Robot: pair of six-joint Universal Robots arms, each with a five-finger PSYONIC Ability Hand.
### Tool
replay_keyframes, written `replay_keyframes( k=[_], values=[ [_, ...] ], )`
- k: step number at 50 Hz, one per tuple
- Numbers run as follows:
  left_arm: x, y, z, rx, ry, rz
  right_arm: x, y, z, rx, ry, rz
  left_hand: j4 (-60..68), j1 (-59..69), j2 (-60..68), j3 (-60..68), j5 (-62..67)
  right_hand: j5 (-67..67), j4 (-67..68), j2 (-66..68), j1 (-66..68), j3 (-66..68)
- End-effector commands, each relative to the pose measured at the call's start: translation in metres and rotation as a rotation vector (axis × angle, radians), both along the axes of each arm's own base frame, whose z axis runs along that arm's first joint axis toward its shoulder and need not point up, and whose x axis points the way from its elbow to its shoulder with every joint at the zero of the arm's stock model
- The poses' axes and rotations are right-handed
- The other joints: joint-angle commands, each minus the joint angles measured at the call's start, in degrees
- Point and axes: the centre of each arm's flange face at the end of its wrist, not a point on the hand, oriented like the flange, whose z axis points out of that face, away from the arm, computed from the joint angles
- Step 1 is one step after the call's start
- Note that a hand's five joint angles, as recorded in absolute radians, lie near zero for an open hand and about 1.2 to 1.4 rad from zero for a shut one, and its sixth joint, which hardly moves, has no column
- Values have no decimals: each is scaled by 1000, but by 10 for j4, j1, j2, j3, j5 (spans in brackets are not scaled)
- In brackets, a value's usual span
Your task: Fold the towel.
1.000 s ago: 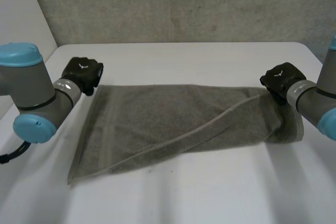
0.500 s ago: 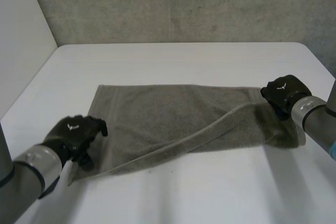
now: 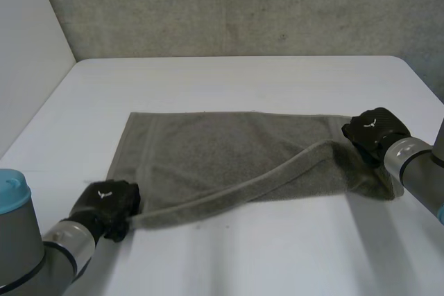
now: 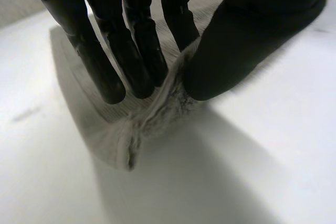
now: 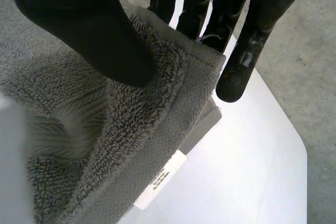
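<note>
The grey towel (image 3: 229, 150) lies spread on the white worktop (image 3: 243, 81), its long side running across in front of the robot. Its near long edge is raised into a soft ridge that runs slantwise from the near left corner to the far right end.

The left robot hand (image 3: 107, 200) is at that near left corner. In its wrist view the fingers (image 4: 131, 56) and thumb (image 4: 231, 45) are closed on a pinch of cloth, bunched between them just above the worktop. The right robot hand (image 3: 371, 129) is at the towel's right end. Its thumb (image 5: 84, 24) presses on the hemmed edge with the fingers (image 5: 247, 35) behind it, so it too is clamped on the towel, with cloth draping below.

I judge this to be the first lengthwise fold, half begun: the right end looks brought up near the far right corner, while the left corner is at the near side. The next move calls for the left robot hand to lift its corner and carry it over to the far left corner. The edge should stay taut between both hands so the ridge flattens

A white label (image 5: 160, 178) is sewn at the towel's edge below the right robot hand; its dark print is too small to read. Each robot hand bears a small white mark (image 3: 105, 192) on its back, with no lettering I can make out
</note>
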Motion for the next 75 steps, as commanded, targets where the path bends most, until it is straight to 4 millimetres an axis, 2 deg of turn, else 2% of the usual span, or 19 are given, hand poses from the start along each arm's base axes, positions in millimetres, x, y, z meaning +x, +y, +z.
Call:
replay_keyframes(
  k=[1,7,13,15,16,27,35,41,42,43,44,45,47,52,54,57,62,69,75],
  values=[
    [-4,-25,11,-147,-2,-4,0,2,0,4,0,2,164,165,163,164,164,130,116,124,243,122],
    [-11,-45,29,-236,1,-13,0,-1,6,-16,-2,4,164,165,163,164,164,130,116,124,243,122],
    [-26,-93,36,-294,10,-19,3,-15,14,-63,-8,3,164,165,163,164,164,130,116,124,243,122],
    [-34,-119,34,-322,-16,-31,8,-30,8,-77,-15,8,164,165,163,164,164,130,116,124,243,122],
    [-34,-120,34,-322,-16,-31,8,-30,8,-77,-15,8,164,165,163,164,164,130,116,124,243,122],
    [-62,-221,24,-513,-82,11,21,-92,9,-354,-57,-11,164,165,163,164,164,130,116,124,243,122],
    [-70,-245,5,-514,-99,20,24,-116,1,-432,-61,-52,164,165,163,164,164,130,116,124,243,122],
    [-71,-246,-5,-505,-111,7,26,-126,-19,-405,-55,-53,164,165,163,164,164,130,116,124,243,122],
    [-72,-245,-6,-504,-112,3,26,-127,-25,-392,-47,-55,164,165,163,164,164,-14,-29,-20,99,-22],
    [-73,-244,-8,-504,-111,0,26,-127,-30,-379,-40,-57,-74,-73,-75,-74,-74,-362,-376,-368,-249,-370],
    [-73,-244,-8,-504,-111,0,26,-127,-30,-379,-40,-57,-77,-75,-77,-76,-76,-366,-380,-371,-252,-373],
    [-74,-244,-7,-510,-109,1,25,-127,-32,-370,-38,-63,-456,-455,-457,-456,-456,-570,-584,-576,-457,-578],
    [-75,-244,-4,-516,-109,1,24,-127,-32,-369,-40,-73,-532,-530,-532,-531,-532,-570,-584,-576,-457,-578],
    [-81,-235,10,-530,-100,-14,22,-124,-7,-399,-86,-96,-536,-535,-537,-536,-536,-570,-584,-576,-457,-578],
    [-78,-228,32,-551,-92,-4,19,-116,20,-417,-169,-108,-536,-535,-537,-536,-536,-570,-584,-576,-457,-578],
    [-76,-222,42,-554,-87,-2,15,-103,44,-421,-251,-122,-536,-535,-537,-536,-536,-570,-584,-576,-457,-578],
    [-63,-185,78,-548,-74,1,8,-75,62,-348,-268,-109,-536,-535,-537,-536,-536,-570,-584,-576,-457,-578],
    [-46,-138,85,-481,-57,4,-9,-40,46,-67,-228,-127,-536,-535,-537,-536,-536,-570,-584,-576,-457,-578],
    [-34,-103,70,-389,-13,19,-26,-24,22,117,-204,-169,-536,-535,-537,-536,-536,-462,-476,-467,-348,-470]
  ],
)
